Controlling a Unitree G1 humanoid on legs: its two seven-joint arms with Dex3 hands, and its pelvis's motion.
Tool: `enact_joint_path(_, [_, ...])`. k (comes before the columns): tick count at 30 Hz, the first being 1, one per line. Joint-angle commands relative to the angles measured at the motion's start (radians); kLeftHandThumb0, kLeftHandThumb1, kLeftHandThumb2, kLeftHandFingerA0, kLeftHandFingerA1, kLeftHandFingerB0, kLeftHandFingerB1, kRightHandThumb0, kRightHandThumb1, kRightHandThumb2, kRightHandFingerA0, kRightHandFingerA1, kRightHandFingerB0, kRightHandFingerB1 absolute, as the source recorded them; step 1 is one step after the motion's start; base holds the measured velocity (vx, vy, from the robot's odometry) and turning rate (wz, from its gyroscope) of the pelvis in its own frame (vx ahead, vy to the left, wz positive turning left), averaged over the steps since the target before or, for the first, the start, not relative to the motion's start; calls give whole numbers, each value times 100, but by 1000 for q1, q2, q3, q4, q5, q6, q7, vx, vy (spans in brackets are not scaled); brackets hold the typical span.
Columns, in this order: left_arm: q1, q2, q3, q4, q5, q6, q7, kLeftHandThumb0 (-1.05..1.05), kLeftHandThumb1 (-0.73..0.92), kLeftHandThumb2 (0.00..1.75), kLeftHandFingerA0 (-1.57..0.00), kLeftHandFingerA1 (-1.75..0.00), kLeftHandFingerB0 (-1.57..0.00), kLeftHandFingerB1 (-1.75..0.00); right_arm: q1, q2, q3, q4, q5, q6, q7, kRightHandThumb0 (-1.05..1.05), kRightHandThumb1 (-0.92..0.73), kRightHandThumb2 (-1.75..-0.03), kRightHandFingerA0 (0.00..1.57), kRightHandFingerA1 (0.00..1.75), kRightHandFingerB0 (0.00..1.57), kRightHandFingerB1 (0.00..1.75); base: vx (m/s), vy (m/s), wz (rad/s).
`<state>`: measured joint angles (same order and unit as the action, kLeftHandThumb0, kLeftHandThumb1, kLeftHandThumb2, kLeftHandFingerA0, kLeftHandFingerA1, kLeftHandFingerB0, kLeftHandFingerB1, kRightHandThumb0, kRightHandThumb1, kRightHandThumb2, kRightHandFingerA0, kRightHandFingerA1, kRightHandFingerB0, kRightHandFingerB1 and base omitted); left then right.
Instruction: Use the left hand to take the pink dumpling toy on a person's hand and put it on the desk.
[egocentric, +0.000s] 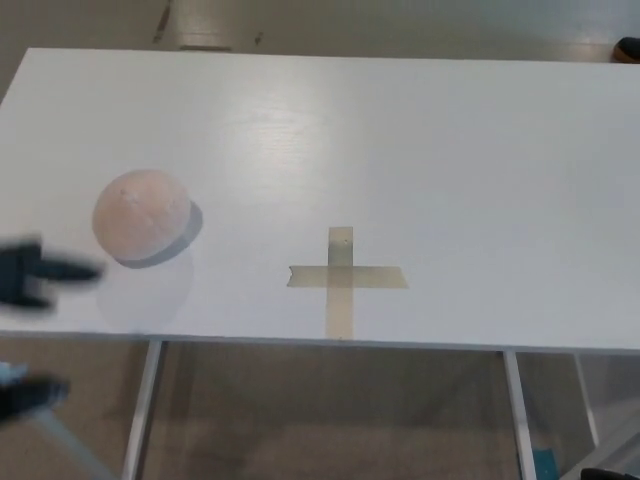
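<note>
We look down on a white desk (420, 150) that fills most of the view, with pale floor beyond its far edge and white metal legs showing below its near edge. A cross of tan tape (343, 277) lies flat on the desktop near the front edge, roughly at centre.

The pink dumpling toy (141, 214) sits on the desk, well to the left of the tape cross, a rounded pale-pink lump casting a soft shadow to its right and front. Nothing touches it.

The left hand (35, 273) shows at the far left edge, low in the view, black and motion-blurred. We note it is apart from the toy, below and to the left of it, over the front left corner of the desk. One finger (72, 270) points right toward the toy's side; the hand holds nothing and its digits look spread, though the blur limits detail.

We see only a black bit of the right hand, at the bottom right corner.
</note>
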<state>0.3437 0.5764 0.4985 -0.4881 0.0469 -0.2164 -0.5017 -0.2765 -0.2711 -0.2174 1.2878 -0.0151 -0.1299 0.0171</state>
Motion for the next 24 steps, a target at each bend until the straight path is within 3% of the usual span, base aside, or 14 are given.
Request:
enact_joint_path(1, [652, -218, 179, -63, -614, -293, -397, -34, 52, 56, -91, -55, -76, -48, 75, 6, 10, 13, -8, -21, -23, -21, -66, -59, 61, 45, 42, 39, 0, 0, 0])
enact_joint_path(11, [657, -206, -4, 100, -295, -370, -271, -36, 53, 56, -96, -58, -78, -49, 84, 12, 12, 16, -10, -19, -28, -20, -66, -59, 61, 46, 43, 39, 0, 0, 0])
enact_joint_path(12, [609, -188, -38, 170, -197, -354, -228, -36, 53, 56, -96, -57, -78, -49, 90, 15, 12, 16, -9, -23, -28, -20, -66, -59, 61, 46, 44, 39, 0, 0, 0])
enact_joint_path(13, [515, -168, -83, 295, -51, -314, -145, -36, 55, 57, -92, -54, -75, -47, 95, 19, 13, 16, -10, -23, -29, -20, -66, -59, 62, 46, 44, 39, 0, 0, 0])
enact_joint_path(14, [493, -163, -93, 326, -22, -308, -126, -36, 55, 57, -92, -54, -75, -47, 96, 20, 14, 17, -10, -22, -29, -20, -66, -59, 62, 46, 44, 39, 0, 0, 0])
enact_joint_path(16, [374, -145, -178, 413, 184, -140, 8, -38, 59, 57, -67, -43, -58, -39, 100, 26, 18, 15, -13, -24, -32, -20, -67, -59, 61, 45, 44, 39, 0, 0, 0])
enact_joint_path(21, [148, -131, -287, 637, 275, 44, 104, -41, 60, 58, -51, -39, -49, -37, 100, 29, 20, 16, -16, -24, -38, -20, -67, -59, 61, 45, 44, 39, 0, 0, 0])
enact_joint_path(22, [62, -137, -310, 730, 278, 103, 130, -49, 48, 84, -42, -53, -33, -47, 98, 30, 22, 16, -19, -23, -40, -20, -67, -59, 62, 45, 44, 39, 0, 0, 0])
enact_joint_path(24, [1, -140, -327, 798, 278, 141, 150, -49, 48, 84, -42, -53, -33, -47, 97, 30, 23, 17, -21, -22, -42, -20, -67, -59, 62, 45, 44, 39, 0, 0, 0])
